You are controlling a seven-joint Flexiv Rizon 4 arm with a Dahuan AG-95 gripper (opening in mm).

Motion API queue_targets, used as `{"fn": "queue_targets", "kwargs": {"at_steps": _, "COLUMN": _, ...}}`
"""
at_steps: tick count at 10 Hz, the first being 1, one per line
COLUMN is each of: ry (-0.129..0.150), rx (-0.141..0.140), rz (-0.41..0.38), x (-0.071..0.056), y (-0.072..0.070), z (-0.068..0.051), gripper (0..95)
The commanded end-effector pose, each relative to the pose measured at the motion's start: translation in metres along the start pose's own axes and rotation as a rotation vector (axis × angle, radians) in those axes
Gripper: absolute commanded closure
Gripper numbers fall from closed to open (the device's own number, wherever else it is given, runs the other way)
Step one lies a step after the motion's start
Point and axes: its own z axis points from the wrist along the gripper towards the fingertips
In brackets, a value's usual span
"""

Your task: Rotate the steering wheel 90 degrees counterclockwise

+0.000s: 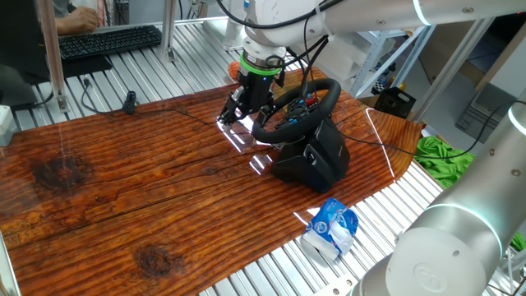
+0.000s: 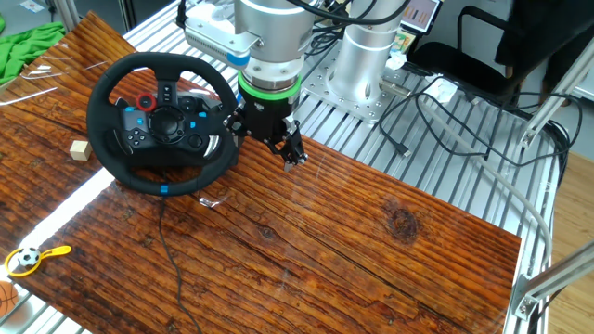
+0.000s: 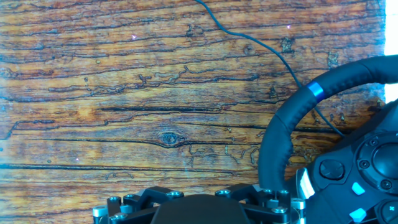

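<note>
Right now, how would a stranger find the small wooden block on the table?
Start from the steering wheel on the wooden table in the other fixed view. Beside its rim, on the side away from the gripper, lies the small pale block. It is the only plain cube; the nearby yellow toy is coloured.

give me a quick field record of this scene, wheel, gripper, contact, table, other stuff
wheel: steering wheel, black rim, blue rim mark at the bottom in the other fixed view
gripper: gripper beside the rim, fingers pointing down; open
contact: none visible, nothing held
table: wooden tabletop
cable: thin black cable across the wood
other: small wooden block, crumpled blue-white pack, green cloth
</note>
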Motion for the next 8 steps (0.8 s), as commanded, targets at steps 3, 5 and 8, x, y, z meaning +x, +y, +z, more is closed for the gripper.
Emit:
{"fn": "queue_targets", "kwargs": {"at_steps": 3, "ry": 0.107, "rx": -0.072, "rz": 0.004, "x": 0.0005, "y": -0.0001, "z": 0.0002, "gripper": 95.0}}
{"fn": "queue_targets", "kwargs": {"at_steps": 5, "ry": 0.119, "rx": -0.078, "rz": 0.007, "x": 0.0012, "y": 0.0000, "z": 0.0006, "gripper": 95.0}}
{"fn": "queue_targets", "kwargs": {"at_steps": 8, "ry": 0.118, "rx": -0.078, "rz": 0.008, "x": 0.0013, "y": 0.0000, "z": 0.0007, "gripper": 95.0}}
